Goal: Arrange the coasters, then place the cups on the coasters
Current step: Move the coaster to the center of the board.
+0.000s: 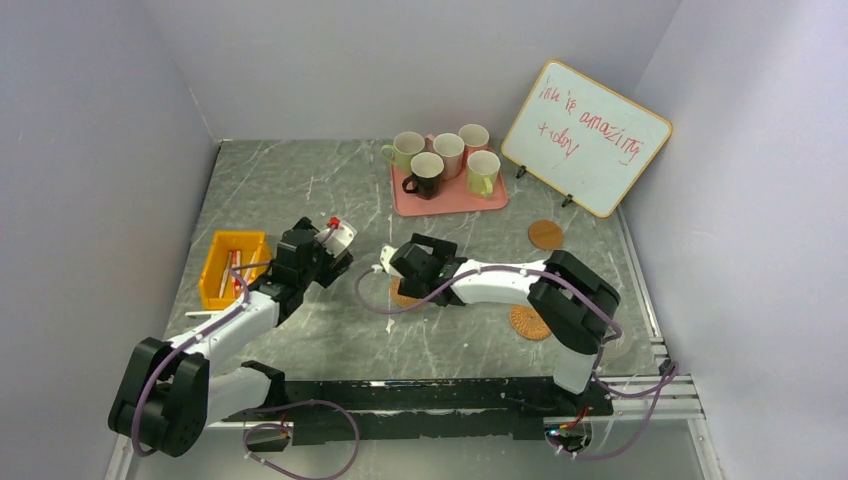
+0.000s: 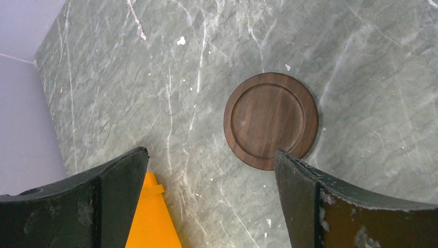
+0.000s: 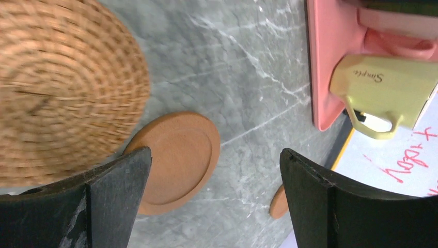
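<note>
Several cups stand on a pink tray (image 1: 455,198) at the back: a dark brown one (image 1: 425,174), a pale green one (image 1: 408,150), another green one (image 1: 483,172) and two cream-pink ones. A dark brown coaster (image 2: 271,120) lies flat just ahead of my open left gripper (image 2: 210,155), apart from its fingers. My right gripper (image 3: 215,152) is open and empty over a smooth orange coaster (image 3: 175,160) and a woven coaster (image 3: 62,88). Two more coasters lie to the right: a tan one (image 1: 545,234) and a woven one (image 1: 528,322). From above, the left gripper (image 1: 338,238) and right gripper (image 1: 388,265) face each other mid-table.
An orange bin (image 1: 232,268) holding small items sits at the left, its corner (image 2: 150,217) under my left finger. A whiteboard (image 1: 585,138) with red writing leans at the back right. Grey walls close three sides. A green mug (image 3: 385,90) stands at the tray's edge.
</note>
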Controlling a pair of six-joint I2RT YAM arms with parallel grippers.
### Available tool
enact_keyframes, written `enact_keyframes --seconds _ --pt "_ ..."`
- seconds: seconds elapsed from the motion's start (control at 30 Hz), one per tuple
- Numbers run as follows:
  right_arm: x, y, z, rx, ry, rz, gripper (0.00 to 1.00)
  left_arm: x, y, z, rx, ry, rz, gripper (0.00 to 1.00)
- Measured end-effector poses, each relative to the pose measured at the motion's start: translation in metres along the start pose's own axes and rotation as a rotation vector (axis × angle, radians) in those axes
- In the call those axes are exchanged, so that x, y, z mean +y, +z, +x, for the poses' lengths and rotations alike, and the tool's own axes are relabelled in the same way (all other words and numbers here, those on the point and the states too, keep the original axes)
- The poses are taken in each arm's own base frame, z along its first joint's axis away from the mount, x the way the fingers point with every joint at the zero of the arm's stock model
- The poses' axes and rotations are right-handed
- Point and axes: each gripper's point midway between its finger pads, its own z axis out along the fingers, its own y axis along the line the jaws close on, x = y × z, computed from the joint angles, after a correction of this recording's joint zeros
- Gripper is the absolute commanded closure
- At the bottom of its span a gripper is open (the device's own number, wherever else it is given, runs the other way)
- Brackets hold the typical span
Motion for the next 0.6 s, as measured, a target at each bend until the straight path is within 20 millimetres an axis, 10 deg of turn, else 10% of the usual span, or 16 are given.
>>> enact_keyframes --seconds 0.23,0.43,0.6 --pt "-0.007 -0.029 -0.009 -0.108 0.079 -0.025 0.0 0.003 -0.004 -0.005 -0.027 -0.004 -0.015 0.04" --pt "-0.132 -0.07 0.027 -0.246 0.445 0.109 0.0 0.006 -0.006 -0.01 -0.048 -0.008 -0.022 0.04" --pt "-0.193 -0.045 0.119 -0.107 0.657 0.203 0.01 0.003 -0.006 -0.011 -0.056 -0.007 -0.008 0.04"
